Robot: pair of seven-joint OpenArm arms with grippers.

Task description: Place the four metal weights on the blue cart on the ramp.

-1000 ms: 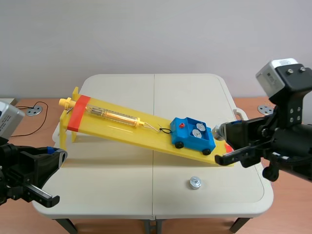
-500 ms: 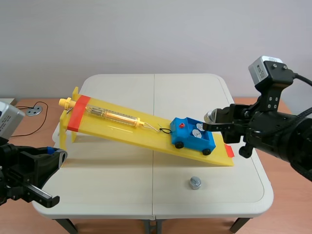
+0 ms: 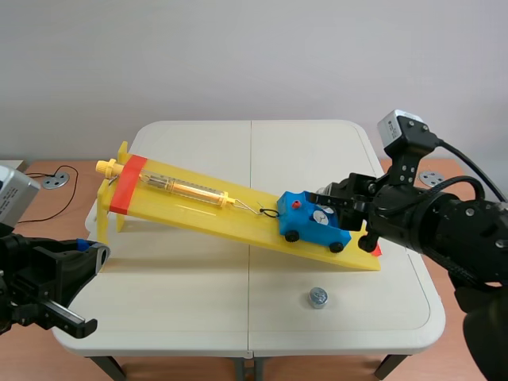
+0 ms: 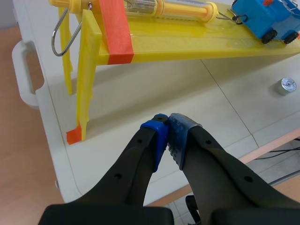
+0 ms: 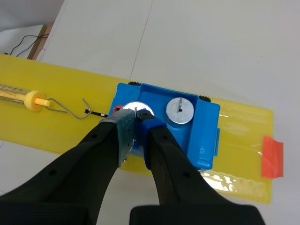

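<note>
- The right hand point(image 5: 136, 123) has come in leftward from past the low end of the ramp point(image 3: 198, 208). It now sits over the cart point(image 3: 315, 228), bringing the held weight point(image 5: 136, 108) with it.
- At the near left, the left hand point(image 4: 168, 126) hangs by the near-left corner of the tabletop point(image 3: 190, 294). Its two pads are pressed together with nothing between them.
- The yellow ramp has its high end at the left, raised on legs and banded with orange tape point(image 3: 127, 184). It slopes down to the right.
- A spring scale point(image 3: 186, 189) lies along the upper ramp, and its wire hook point(image 5: 70, 108) reaches to the cart's left end.
- The blue cart stands on black wheels on the lower right part of the ramp.
- The held weight, a small silver disc, is pinched between the right hand's fingertips, which stand only narrowly apart. It is at the left part of the cart's tray; I cannot tell whether it touches the tray.
- Two seated weights lie in the tray, one of them just to the right of it.
- The loose weight point(image 3: 317, 298) stands on the tabletop, nearer than the cart and apart from the ramp.
</note>
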